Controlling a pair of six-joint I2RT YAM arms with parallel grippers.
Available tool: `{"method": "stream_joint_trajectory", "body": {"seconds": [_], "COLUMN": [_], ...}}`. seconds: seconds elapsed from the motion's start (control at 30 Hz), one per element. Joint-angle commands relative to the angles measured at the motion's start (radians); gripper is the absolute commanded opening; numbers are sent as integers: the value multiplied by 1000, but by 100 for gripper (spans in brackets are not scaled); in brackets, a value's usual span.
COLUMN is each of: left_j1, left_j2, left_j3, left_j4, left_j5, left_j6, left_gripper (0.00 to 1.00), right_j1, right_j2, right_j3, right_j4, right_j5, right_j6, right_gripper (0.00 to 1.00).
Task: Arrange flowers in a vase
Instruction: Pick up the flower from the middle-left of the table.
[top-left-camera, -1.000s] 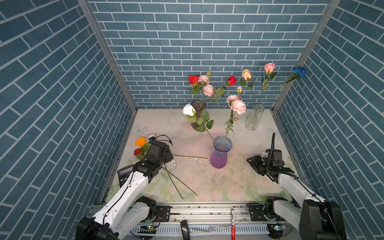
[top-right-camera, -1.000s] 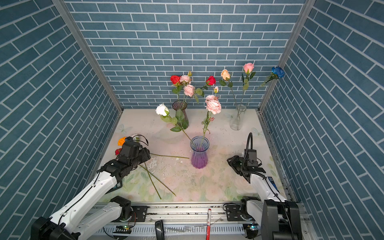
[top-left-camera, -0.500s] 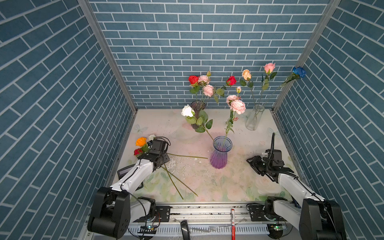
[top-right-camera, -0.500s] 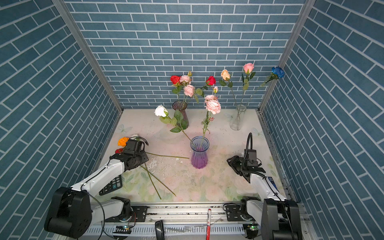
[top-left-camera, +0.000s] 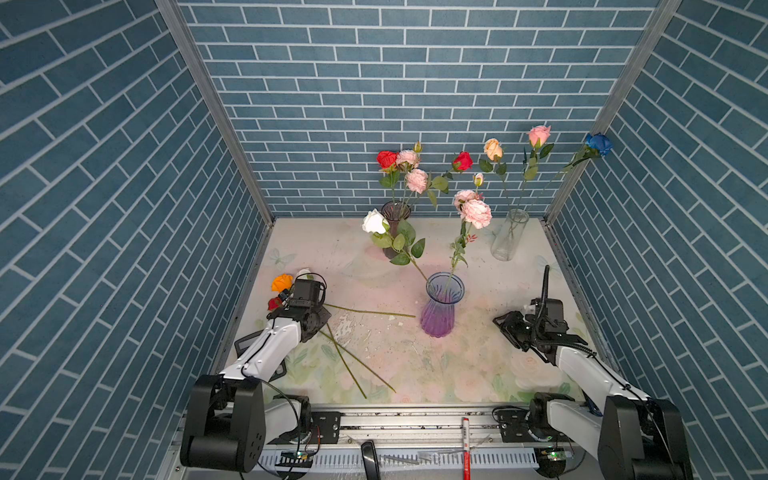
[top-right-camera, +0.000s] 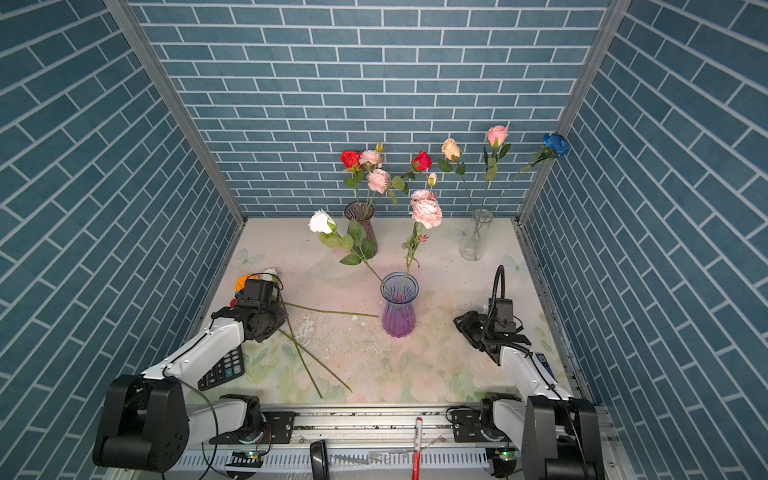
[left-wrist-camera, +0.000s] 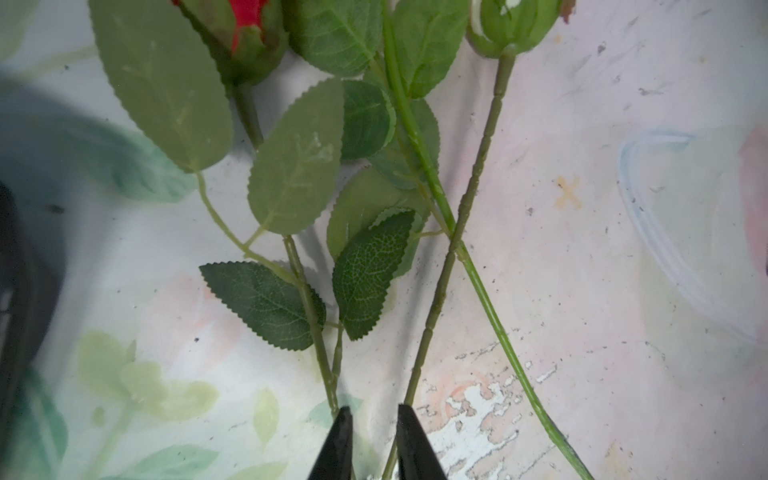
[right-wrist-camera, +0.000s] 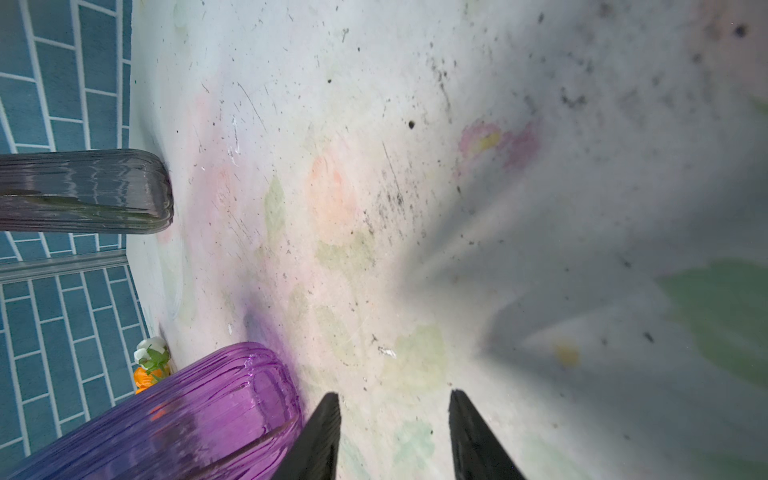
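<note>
At the left edge of the worktop (top-left-camera: 469, 365), close to the side wall, lie the loose flowers (left-wrist-camera: 295, 166) not yet arranged: an orange bloom (top-left-camera: 281, 282), a red bloom (left-wrist-camera: 245, 16) and a white bud (left-wrist-camera: 511, 25). Their heads are bunched together and their stems fan out across the worktop. In both top views one stem points right toward the purple vase (top-left-camera: 440, 316), and two run toward the near edge.

The left claw (left-wrist-camera: 372, 409) sits low over this fan, facing the heads. In the left wrist view the leafy stem (left-wrist-camera: 306, 299) of the red bloom ends at one fingertip. The knobby stem (left-wrist-camera: 476, 166) of the white bud slips behind the other fingertip and shows again in the slit between them. The smooth stem (left-wrist-camera: 496, 320) passes outside. The jaws stand nearly together, but I cannot tell whether they have pinched the knobby stem. Its long axis lies across the closing direction, which probably suits a pinch.

The purple vase, already holding a white rose (top-left-camera: 374, 221) and a pink peony (top-left-camera: 476, 212), stands well apart to the right of the pile. The left arm is far nearer the pile. The right claw (right-wrist-camera: 394, 395) hovers beyond the vase, jaws apart and empty.

No brand or label can be read. The calculator (top-right-camera: 222, 368) keys and the print on the red pen (top-left-camera: 466, 440) are too small.
</note>
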Motion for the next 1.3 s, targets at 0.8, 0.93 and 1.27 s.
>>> {"method": "stream_joint_trajectory", "body": {"seconds": [0.8,0.93,1.27], "left_j1": [35,35,-23], "left_j2": [136,1,-375], "left_j3": [37,109,363], "left_j4": [-21,-99,-25], "left_j5": [-5,-37,-30], "left_j6": [-15,13,-29], "left_gripper": [0,0,0], "right_j1": [-15,-15,-16], "right_j2": [2,3,-2], "right_j3": [-4,-4,-6], "right_j4": [13,14,13], "right_j5": [-15,-15,-12], "right_j6": [29,29,33], "right_gripper": [45,45,45]}}
